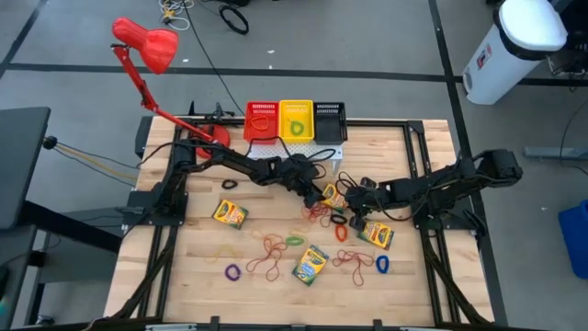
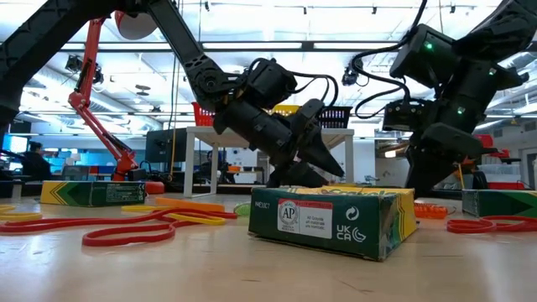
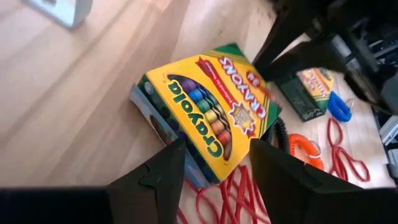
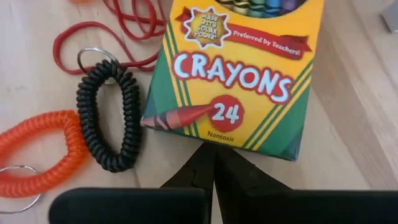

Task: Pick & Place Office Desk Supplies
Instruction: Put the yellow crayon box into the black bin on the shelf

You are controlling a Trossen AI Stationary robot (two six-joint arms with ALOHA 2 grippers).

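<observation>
Crayon box (image 4: 239,74): "CRAYONS", "24", "Nontoxic" — "Preferred by Teachers"
Second box (image 2: 331,220): "AP", "UKCA"

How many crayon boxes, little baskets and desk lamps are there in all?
Crayon boxes: 4
Baskets (red, yellow, black): 3
Desk lamp: 1
Total: 8
</observation>
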